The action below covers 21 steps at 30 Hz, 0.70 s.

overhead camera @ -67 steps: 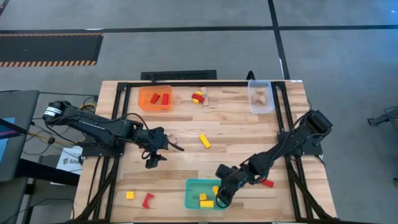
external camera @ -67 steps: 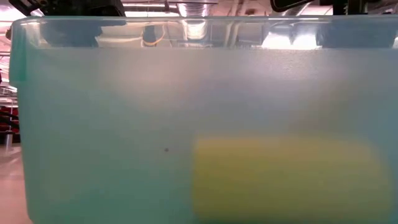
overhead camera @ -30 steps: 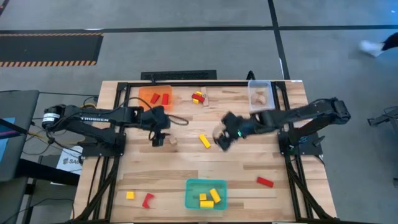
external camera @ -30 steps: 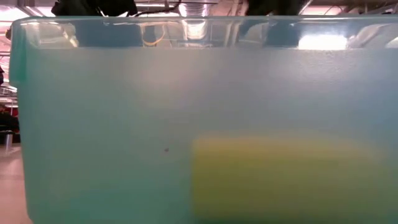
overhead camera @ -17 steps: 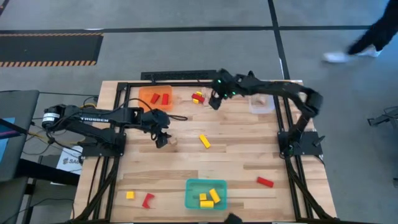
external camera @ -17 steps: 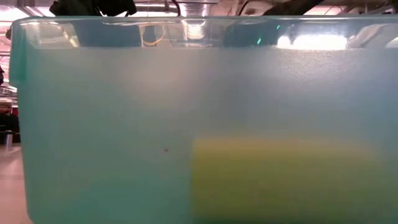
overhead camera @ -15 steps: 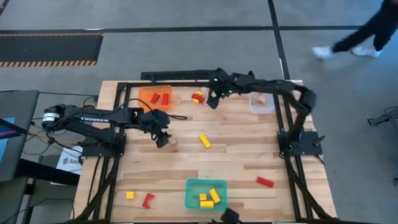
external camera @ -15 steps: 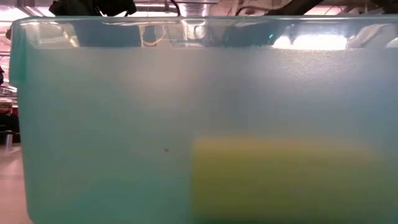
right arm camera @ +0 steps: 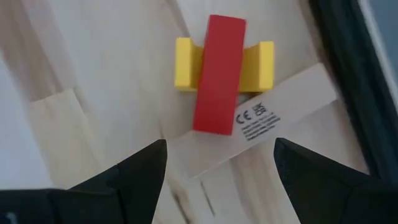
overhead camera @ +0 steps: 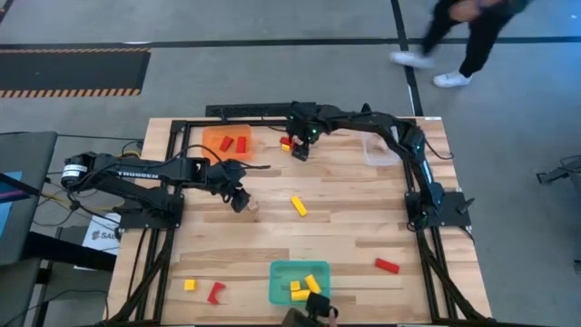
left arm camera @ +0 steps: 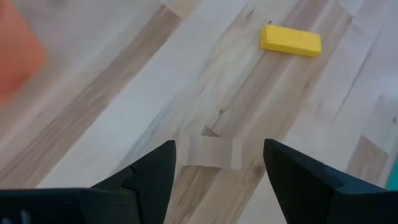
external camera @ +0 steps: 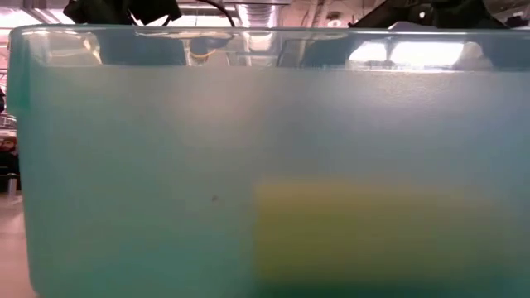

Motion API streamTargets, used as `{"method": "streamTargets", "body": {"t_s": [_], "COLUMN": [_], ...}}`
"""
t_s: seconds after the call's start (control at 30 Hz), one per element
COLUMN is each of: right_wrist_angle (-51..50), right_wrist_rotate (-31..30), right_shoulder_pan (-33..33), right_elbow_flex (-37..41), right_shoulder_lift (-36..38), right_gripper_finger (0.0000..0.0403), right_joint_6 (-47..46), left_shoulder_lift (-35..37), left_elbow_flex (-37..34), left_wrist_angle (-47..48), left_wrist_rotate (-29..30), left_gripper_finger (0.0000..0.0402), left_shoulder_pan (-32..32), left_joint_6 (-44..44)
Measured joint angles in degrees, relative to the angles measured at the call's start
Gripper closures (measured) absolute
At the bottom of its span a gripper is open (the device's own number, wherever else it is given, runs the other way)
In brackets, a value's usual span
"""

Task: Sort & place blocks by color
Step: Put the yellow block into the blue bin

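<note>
Readable marks: one small label, one arm brand.

There's a "CE" mark with a tiny code square printed on the pale wood block (right arm camera: 267, 115) lying under the red block (right arm camera: 217, 74) in the right wrist view, and in the high view white "TROSSEN" lettering runs along the left arm (overhead camera: 136, 164). A white sheet (overhead camera: 98, 236) by the tabletop's left edge carries print too small to read.

The left arm reaches in from the left side of the table, low over the middle-left part. Its left gripper (overhead camera: 241, 202) points down, and its two fingers (left arm camera: 152, 171) are spread partway apart. The right arm stretches far across the back of the table, bent like a long arch. Its right gripper (overhead camera: 299, 150) hangs low with its fingers (right arm camera: 140, 171) wide apart.
</note>
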<state>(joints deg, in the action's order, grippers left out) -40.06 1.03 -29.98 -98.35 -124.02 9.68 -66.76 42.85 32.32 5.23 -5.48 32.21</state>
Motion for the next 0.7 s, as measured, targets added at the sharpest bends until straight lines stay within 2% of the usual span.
{"method": "streamTargets", "body": {"t_s": [0.2, 0.37, 0.53, 0.6, 0.7], "right_wrist_angle": [-1.2, -15.1, -12.5, -14.9, -20.0], "right_wrist_rotate": [0.2, 0.4, 1.1, 2.4, 3.0], "right_shoulder_pan": [0.0, 0.2, -0.1, -2.2, -5.6], "right_elbow_flex": [-0.2, -0.1, 3.4, 3.7, 4.4], "right_shoulder_lift": [3.7, 9.7, 15.8, 16.0, 17.5], "right_gripper_finger": [0.0088, 0.0088, 0.0088, 0.0088, 0.0088], "right_joint_6": [-0.5, -1.0, -1.3, -4.8, -8.6], "left_shoulder_lift": [0.0, 0.0, 0.0, 0.0, -0.2], "left_elbow_flex": [0.0, 0.0, 0.0, 0.0, 0.0], "left_wrist_angle": [-0.1, -0.1, -0.4, -3.1, -12.5], "left_wrist_rotate": [1.7, 2.5, 4.1, 4.7, 3.3], "left_gripper_finger": [0.0173, 0.0173, 0.0173, 0.0173, 0.0173], "left_shoulder_pan": [0.3, 0.3, -0.1, -1.4, -5.0], "left_joint_6": [0.7, -0.6, -5.4, -5.8, -5.7]}}
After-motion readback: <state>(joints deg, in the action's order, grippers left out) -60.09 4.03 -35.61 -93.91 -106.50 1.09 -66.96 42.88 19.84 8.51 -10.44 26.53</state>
